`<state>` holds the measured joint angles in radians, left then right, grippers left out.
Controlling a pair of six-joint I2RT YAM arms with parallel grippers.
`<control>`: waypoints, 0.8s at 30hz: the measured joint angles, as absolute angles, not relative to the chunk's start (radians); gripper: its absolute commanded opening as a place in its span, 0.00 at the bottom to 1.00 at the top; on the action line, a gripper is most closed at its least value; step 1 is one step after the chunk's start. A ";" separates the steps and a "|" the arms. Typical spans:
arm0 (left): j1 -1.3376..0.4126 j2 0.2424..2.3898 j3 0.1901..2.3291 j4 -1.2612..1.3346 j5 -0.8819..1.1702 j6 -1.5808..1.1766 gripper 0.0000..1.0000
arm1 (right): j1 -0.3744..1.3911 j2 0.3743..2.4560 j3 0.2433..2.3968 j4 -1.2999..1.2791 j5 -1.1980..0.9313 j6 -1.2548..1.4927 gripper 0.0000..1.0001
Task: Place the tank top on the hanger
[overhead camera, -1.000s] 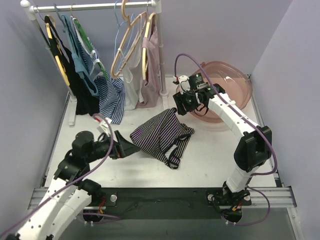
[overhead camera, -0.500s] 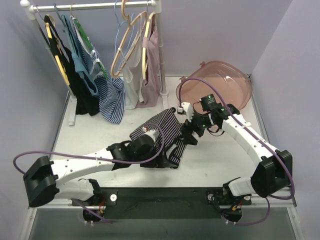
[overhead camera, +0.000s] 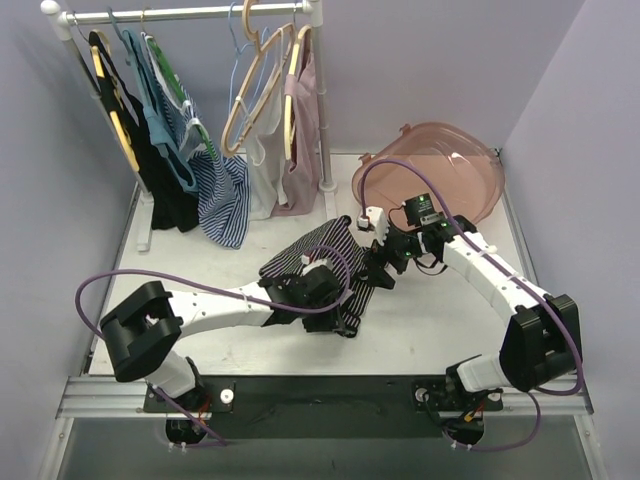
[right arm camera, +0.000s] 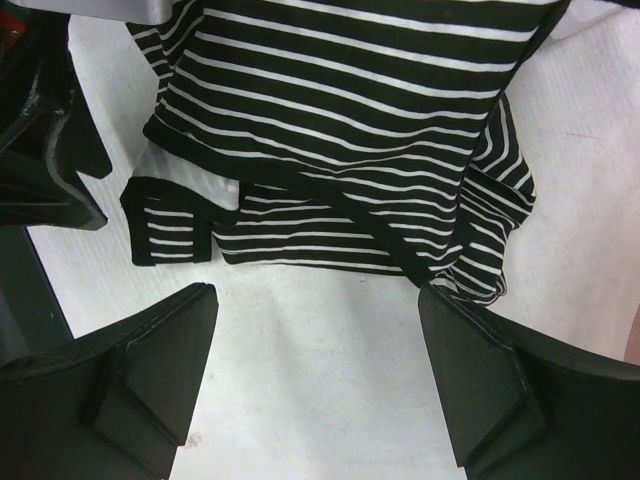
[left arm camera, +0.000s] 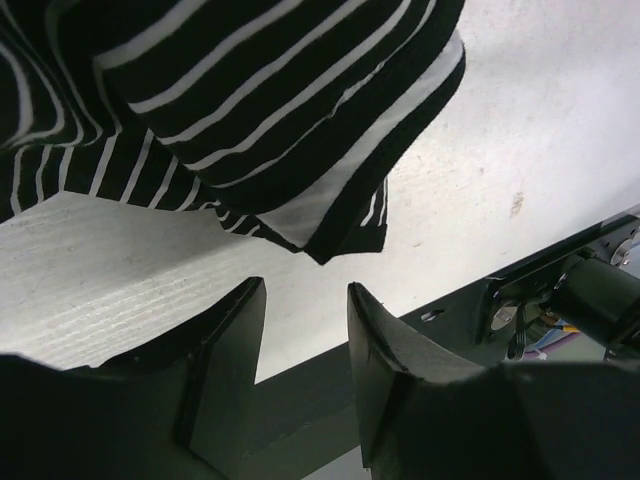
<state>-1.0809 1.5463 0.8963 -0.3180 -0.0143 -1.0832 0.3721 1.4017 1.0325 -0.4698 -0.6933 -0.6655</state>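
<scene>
The tank top (overhead camera: 318, 258), black-and-white striped with black trim, lies crumpled on the middle of the white table. My left gripper (overhead camera: 336, 312) is at its near edge. In the left wrist view the left gripper (left arm camera: 305, 290) is open by a narrow gap with nothing in it, and a hem corner of the tank top (left arm camera: 330, 225) lies just beyond the tips. My right gripper (overhead camera: 373, 272) hangs wide open at the top's right side. In the right wrist view the tank top (right arm camera: 350, 130) lies ahead of the right gripper (right arm camera: 315, 295), apart from it. The pale-blue hanger (overhead camera: 238, 58) hangs on the rack.
The clothes rack (overhead camera: 190, 13) at the back left carries dark, blue striped and pale garments and tan wooden hangers (overhead camera: 262, 85). A pink basin (overhead camera: 450, 170) stands at the back right. The dark front rail (left arm camera: 560, 290) runs close by on the near side of the left gripper.
The left arm swung from the table's left side to the tank top's near edge and its jaws narrowed. The right arm came down from the basin to the top and opened wider.
</scene>
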 measured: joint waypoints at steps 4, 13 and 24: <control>-1.081 1.547 0.896 -0.320 -0.014 -1.105 0.48 | 0.366 1.402 1.008 -0.443 -0.693 -0.646 0.84; -1.079 1.684 0.991 -0.400 -0.006 -1.122 0.45 | 0.356 1.405 0.996 -0.410 -0.692 -0.622 0.83; -1.056 1.742 1.036 -0.451 -0.001 -1.122 0.48 | 0.364 1.519 0.996 -0.345 -0.562 -0.608 0.79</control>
